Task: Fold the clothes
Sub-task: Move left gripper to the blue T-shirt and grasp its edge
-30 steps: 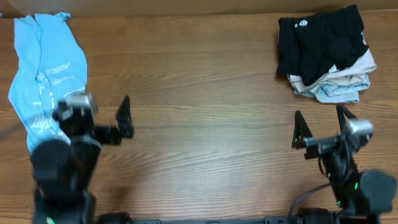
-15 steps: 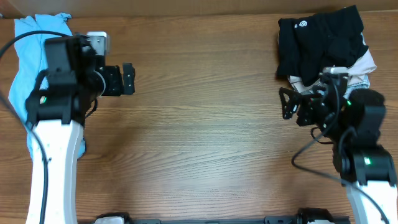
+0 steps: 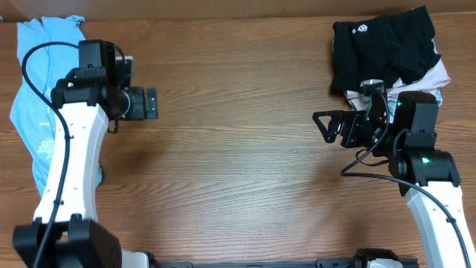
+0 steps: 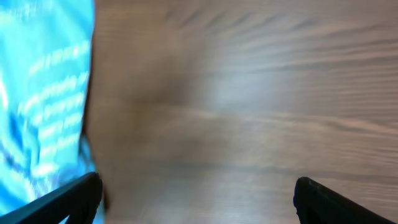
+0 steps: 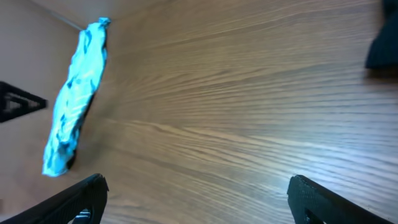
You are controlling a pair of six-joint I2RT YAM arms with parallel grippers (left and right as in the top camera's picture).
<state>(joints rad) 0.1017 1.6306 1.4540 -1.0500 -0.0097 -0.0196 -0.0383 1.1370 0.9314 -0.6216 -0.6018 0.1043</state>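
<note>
left gripper (image 3: 151, 103): wide open, empty | right gripper (image 3: 324, 126): wide open, empty | light blue T-shirt (image 3: 26, 115): bunched lengthwise, just outside left fingers, well apart from right fingers | risk: may pinch one thin layer and drag the bunch; may snag black garment (image 3: 383, 45) near right fingers

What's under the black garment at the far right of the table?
Only whitish and pale blue folded fabric shows, poking out from under the black garment along its lower and right edges. The rest of the pile is covered by that garment and the right arm.

Wooden table (image 3: 238, 171), blue T-shirt (image 3: 28, 112) left, garment pile (image 3: 383, 48) right
</note>
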